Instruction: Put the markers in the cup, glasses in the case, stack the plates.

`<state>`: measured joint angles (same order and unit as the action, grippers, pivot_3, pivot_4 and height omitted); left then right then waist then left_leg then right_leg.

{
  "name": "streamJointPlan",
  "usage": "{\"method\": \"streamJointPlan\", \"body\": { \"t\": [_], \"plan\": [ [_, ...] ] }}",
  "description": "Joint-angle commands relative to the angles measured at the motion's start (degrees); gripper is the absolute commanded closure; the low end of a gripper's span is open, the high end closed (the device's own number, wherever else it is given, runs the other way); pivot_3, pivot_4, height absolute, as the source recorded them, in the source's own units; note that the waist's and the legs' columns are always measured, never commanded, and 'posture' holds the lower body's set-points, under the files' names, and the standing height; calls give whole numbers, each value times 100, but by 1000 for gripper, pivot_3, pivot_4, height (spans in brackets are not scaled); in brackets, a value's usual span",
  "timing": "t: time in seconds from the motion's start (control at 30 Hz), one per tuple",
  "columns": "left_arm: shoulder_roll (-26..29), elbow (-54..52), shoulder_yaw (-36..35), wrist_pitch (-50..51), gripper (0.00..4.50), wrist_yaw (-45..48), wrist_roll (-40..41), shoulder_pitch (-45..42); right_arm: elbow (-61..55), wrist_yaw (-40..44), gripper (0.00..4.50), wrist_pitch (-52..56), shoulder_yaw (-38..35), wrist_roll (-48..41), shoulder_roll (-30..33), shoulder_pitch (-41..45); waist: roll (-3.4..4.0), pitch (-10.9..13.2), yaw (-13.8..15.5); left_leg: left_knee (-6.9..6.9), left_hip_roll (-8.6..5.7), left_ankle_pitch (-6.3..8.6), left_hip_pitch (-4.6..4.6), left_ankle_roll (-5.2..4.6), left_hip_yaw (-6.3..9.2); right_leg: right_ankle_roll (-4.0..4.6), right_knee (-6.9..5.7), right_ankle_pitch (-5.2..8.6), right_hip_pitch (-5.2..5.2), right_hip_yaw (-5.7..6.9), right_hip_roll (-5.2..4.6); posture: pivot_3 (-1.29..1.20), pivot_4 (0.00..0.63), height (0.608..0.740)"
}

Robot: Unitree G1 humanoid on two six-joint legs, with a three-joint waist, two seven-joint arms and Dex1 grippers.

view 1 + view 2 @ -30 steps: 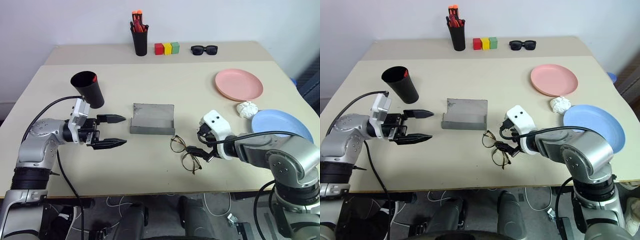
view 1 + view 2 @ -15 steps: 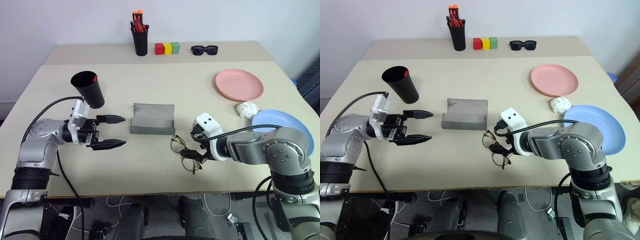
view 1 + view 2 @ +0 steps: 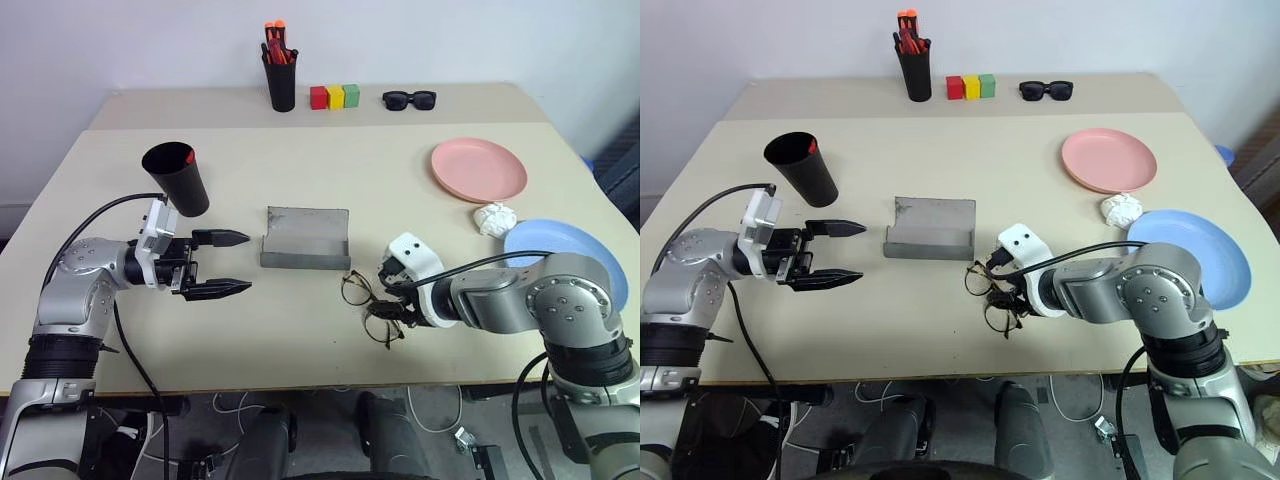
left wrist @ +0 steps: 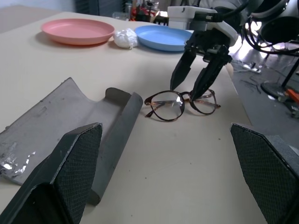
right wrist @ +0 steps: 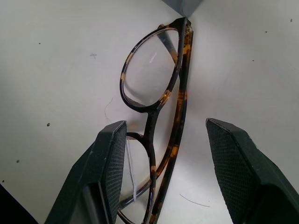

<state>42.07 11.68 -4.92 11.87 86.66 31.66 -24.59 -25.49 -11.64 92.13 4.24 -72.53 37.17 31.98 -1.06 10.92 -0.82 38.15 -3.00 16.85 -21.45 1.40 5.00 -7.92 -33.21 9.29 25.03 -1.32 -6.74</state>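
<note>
The tortoiseshell glasses (image 3: 368, 305) lie folded on the table in front of the open grey case (image 3: 305, 238). My right gripper (image 3: 392, 300) points down over them, half open and closing, with one finger (image 5: 110, 172) on each side of the frame. My left gripper (image 3: 245, 262) hovers open and level to the left of the case, holding nothing. The black cup (image 3: 178, 180) stands behind it, with the red tip of a marker (image 3: 189, 157) showing at its rim. The pink plate (image 3: 478, 169) and the blue plate (image 3: 560, 243) lie apart at the right, the blue one partly behind my right arm.
A crumpled white paper ball (image 3: 494, 218) lies between the two plates. At the back stand a black pen holder (image 3: 280, 80) with orange-tipped pens, three coloured blocks (image 3: 334, 96) and black sunglasses (image 3: 408, 99).
My right gripper has rolled and settled onto the glasses, and its fingers have narrowed around the frame. The left arm has stayed still.
</note>
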Motion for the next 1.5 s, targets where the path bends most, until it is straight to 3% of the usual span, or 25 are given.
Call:
{"method": "streamJointPlan", "body": {
  "t": [0.03,0.2,0.4,0.5,0.7,0.83,0.9,1.0,1.17,1.3,1.5],
  "plan": [
    [22,-107,-94,-57,0,-14,11,-68,-16,-88,2312,37,4,-156,46,71,0,0,0,0,0,0,0,0,0,0,0,0,0,0,0,0,150,740],
    [33,-166,-98,-37,0,-43,23,-40,5,-162,4412,37,35,-257,36,39,0,0,0,0,0,0,0,0,0,0,2,0,0,0,0,0,150,740],
    [46,-181,-104,-2,0,-78,30,-49,37,-208,4412,37,72,-341,119,102,0,0,3,0,0,0,-1,0,0,0,5,0,-2,0,0,0,150,740],
    [36,-204,-115,42,0,-106,59,-74,-50,36,4412,37,62,-322,504,279,0,0,9,0,0,0,-1,0,0,0,6,1,-1,0,0,0,150,740],
    [25,-224,-180,124,0,-184,120,-116,-1270,2140,4412,-607,133,295,2149,819,9,6,4,-6,3,1,-8,-2,-2,3,10,6,7,4,1,0,150,740],
    [51,-245,-277,225,0,-338,138,-155,-1409,3570,4412,-2430,529,1953,2948,580,7,5,-5,-9,5,5,-9,-7,-6,-7,11,13,7,8,1,0,150,740],
    [91,-176,-360,192,0,-460,88,-199,-961,3758,4412,-3520,896,3050,2716,748,6,5,-45,-7,6,5,-5,-7,-17,-15,13,17,7,4,0,0,150,740],
    [181,-28,-520,232,0,-696,56,-332,-135,3673,4412,-4198,1115,3760,1747,1233,6,6,-110,-6,11,5,-1,-7,-23,-12,10,15,9,1,2,0,150,740],
    [304,-146,-633,372,0,-822,111,-316,942,3892,4412,-5646,2126,5571,714,1672,5,5,-147,-12,9,5,-8,-7,-18,-2,3,9,22,2,3,0,150,740],
    [377,-293,-668,445,0,-823,116,-222,1724,4374,4412,-6396,2072,5697,-305,1710,7,7,-157,-16,3,6,-24,-7,-17,-1,7,8,36,1,-2,0,150,740],
    [414,-732,-770,693,0,-950,263,76,2508,4742,4412,-7071,2320,6364,-1199,1747,8,7,-153,-14,2,5,-30,-6,-8,0,2,8,41,3,-1,0,150,740]
  ]
}}
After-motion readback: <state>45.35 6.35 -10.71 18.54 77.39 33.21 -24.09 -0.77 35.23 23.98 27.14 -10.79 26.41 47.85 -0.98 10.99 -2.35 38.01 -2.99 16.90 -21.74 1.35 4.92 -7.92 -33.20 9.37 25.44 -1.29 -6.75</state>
